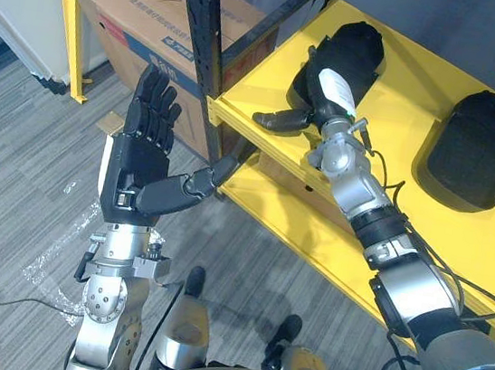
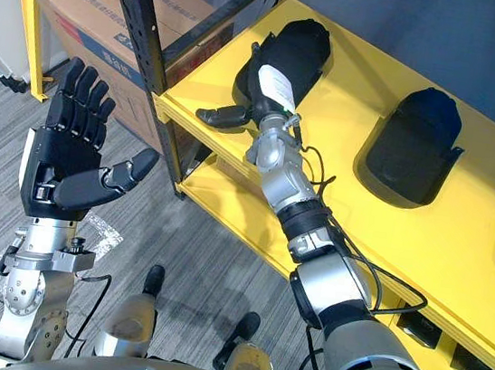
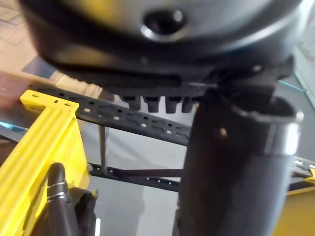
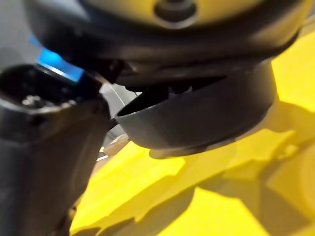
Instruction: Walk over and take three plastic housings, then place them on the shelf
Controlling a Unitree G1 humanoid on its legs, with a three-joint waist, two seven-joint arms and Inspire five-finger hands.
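Closest to the camera, the left hand [image 1: 136, 166] is standing raised with the palm turned to the head. Its fingers are spreading straight and wide and the thumb is pointing sideways, so it is holding nothing. It is hovering just beside the black upright [image 1: 203, 33] of the rack, above the floor. I judge it is being kept there so that it does not get in the way of the other arm.

Farther away, the right arm is reaching over the yellow shelf [image 1: 404, 105], and the right hand [image 1: 333, 91] is lying on top of a black plastic housing [image 1: 357, 44] that is sitting on the shelf board. Its thumb [image 1: 279, 119] is sticking out to the side, apart from the housing. This hand is not gripping the housing but only resting on it, because its fingers are spread straight.

A second housing [image 1: 476, 147] is sitting on the same board, well apart from the first. Both are lying with the flat side down, which is making them stable there. Cardboard boxes [image 1: 134, 6] are standing behind the upright.

Judging from this, the placing seems to be all but done, with all three housings on the shelf.
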